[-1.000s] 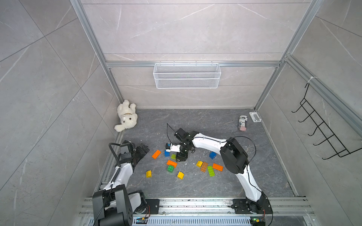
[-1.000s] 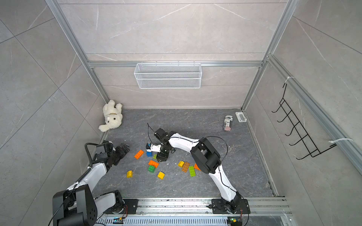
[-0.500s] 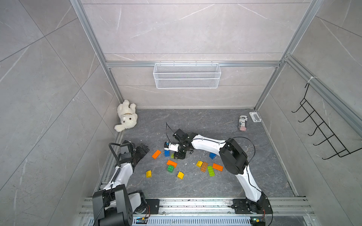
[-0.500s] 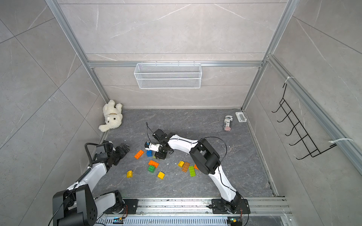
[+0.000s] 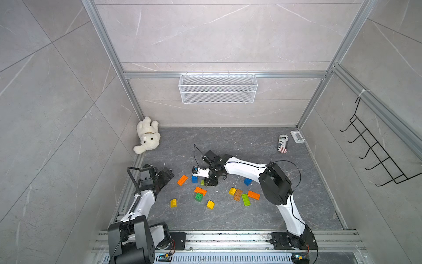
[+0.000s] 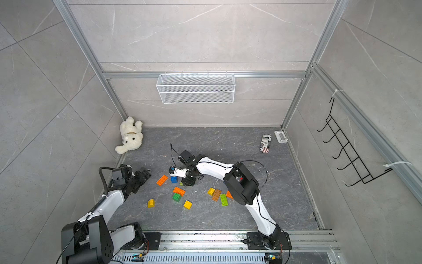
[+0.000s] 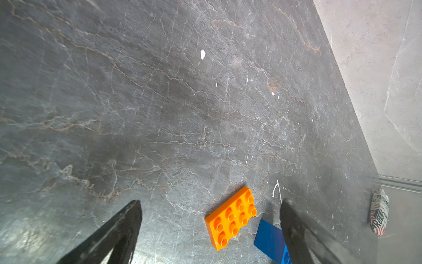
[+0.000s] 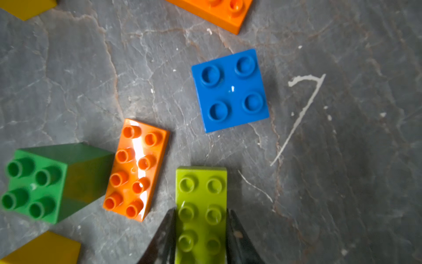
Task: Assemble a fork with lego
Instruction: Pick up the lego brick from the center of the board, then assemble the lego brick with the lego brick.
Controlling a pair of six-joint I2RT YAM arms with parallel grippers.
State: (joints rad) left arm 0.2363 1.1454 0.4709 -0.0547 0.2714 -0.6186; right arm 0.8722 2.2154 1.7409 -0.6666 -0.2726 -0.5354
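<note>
Right wrist view shows the right gripper (image 8: 201, 212) clamped on the long sides of a lime-green oblong studded plastic brick (image 8: 201, 192). The brick's gripped end and both finger roots run off the frame, and it cannot be told whether the brick rests on the dark grey stone-patterned tabletop (image 8: 342, 137) or is lifted. Near it lie a blue square brick (image 8: 229, 90), an orange oblong brick (image 8: 136, 169) and a blurred green cube brick (image 8: 45, 180); two yellow bricks (image 8: 43, 249) are cut off by the frame. In both top views the lime brick, left of the table's middle, is almost wholly hidden under the gripper. At the table's left edge the left gripper (image 7: 211, 203) hangs wide open and empty, with a flat orange plate (image 7: 231, 218) ahead of it and the blue brick partly hidden behind one finger (image 7: 296, 228).
</note>
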